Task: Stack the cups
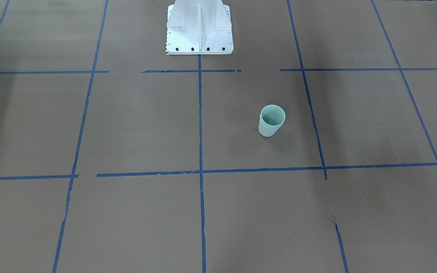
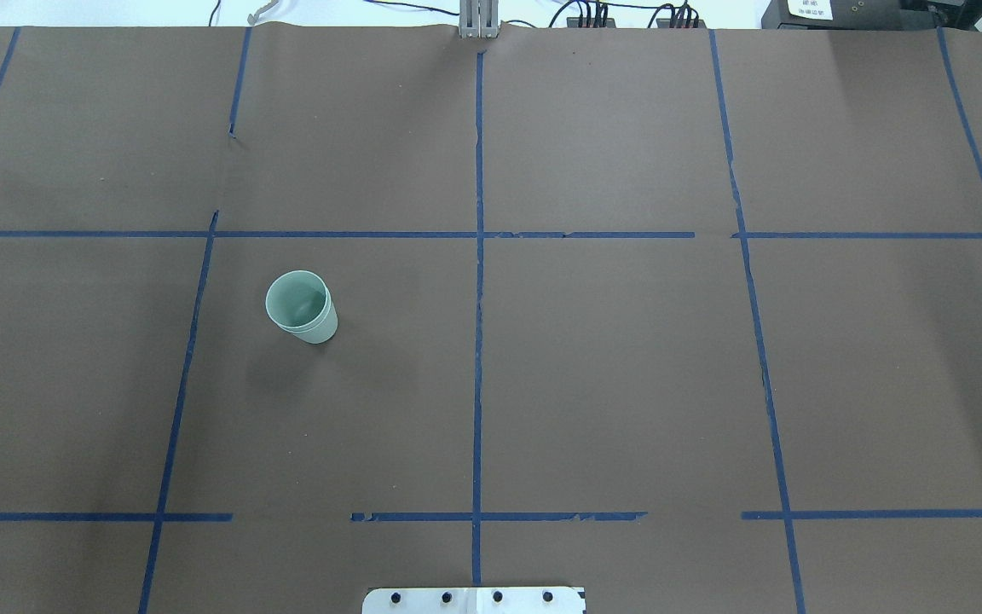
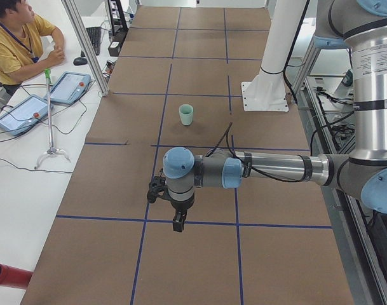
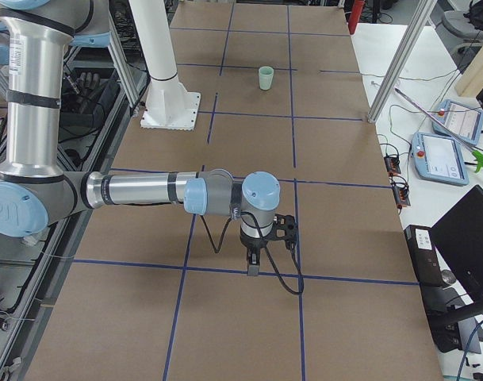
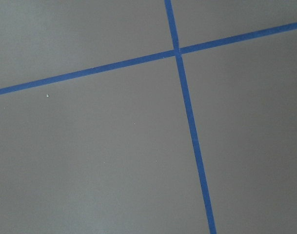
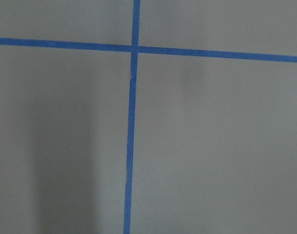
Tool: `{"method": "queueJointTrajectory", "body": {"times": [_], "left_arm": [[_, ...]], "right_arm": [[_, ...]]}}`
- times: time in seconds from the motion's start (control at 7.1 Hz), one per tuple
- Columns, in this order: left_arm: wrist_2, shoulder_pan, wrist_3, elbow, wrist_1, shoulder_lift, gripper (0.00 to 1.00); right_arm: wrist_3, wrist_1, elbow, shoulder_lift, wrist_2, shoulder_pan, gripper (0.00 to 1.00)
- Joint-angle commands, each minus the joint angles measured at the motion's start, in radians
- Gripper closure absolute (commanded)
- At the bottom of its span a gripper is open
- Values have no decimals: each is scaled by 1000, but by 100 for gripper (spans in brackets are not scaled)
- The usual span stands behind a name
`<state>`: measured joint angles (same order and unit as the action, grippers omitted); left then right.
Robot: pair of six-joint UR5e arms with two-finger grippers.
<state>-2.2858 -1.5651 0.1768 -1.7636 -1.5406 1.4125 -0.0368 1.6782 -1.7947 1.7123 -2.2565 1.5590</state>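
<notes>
The two pale mint-green cups (image 1: 271, 121) stand upright as one nested stack on the brown table, one inside the other with a double rim showing. The stack also shows in the overhead view (image 2: 301, 307), the left side view (image 3: 186, 114) and the right side view (image 4: 266, 78). My left gripper (image 3: 178, 222) shows only in the left side view, pointing down over the table well away from the cups. My right gripper (image 4: 253, 266) shows only in the right side view, also far from them. I cannot tell whether either is open or shut. The wrist views show only table and tape.
The white robot pedestal (image 1: 199, 30) stands at the table's robot side. Blue tape lines (image 2: 478, 341) grid the brown table. An operator (image 3: 15, 44) sits beside teach pendants (image 3: 69, 86) on the side bench.
</notes>
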Motion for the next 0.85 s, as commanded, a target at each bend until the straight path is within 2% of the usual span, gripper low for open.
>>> {"method": "queueJointTrajectory", "body": {"times": [0.0, 0.7], "left_arm": [[-6, -3, 6, 9, -4, 2, 0], [-6, -1, 15, 3, -7, 3, 0]], "right_arm": [[0, 0, 0, 0, 0, 1, 0], [0, 0, 0, 0, 0, 1, 0]]}}
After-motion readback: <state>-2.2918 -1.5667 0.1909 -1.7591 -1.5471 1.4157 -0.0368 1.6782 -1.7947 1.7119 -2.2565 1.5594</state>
